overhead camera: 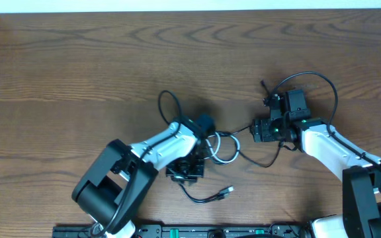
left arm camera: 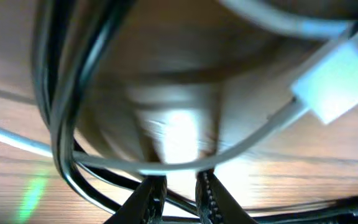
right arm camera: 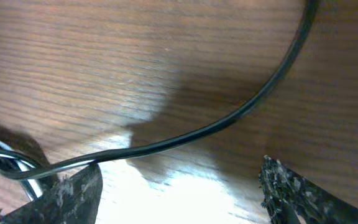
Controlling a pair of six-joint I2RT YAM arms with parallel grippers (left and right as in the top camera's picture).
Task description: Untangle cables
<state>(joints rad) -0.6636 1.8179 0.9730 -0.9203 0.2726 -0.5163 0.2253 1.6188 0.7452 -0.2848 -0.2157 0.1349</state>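
Closest to my left wrist lens cross the white cable (left arm camera: pixel 241 146) and the black cable (left arm camera: pixel 61 93), tangled mid-table between the arms, where the left gripper (left arm camera: pixel 179 193) is nearly closed, its hold I cannot tell, and the right gripper (right arm camera: pixel 179 186) stands wide before the black strand, so next I should pinch it and pull gently.

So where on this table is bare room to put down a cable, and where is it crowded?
Bare: the wide strip of table along its far edge, and the area left of the left arm. Crowded: the middle, where the black cable and white cable tangle between left arm and right arm.
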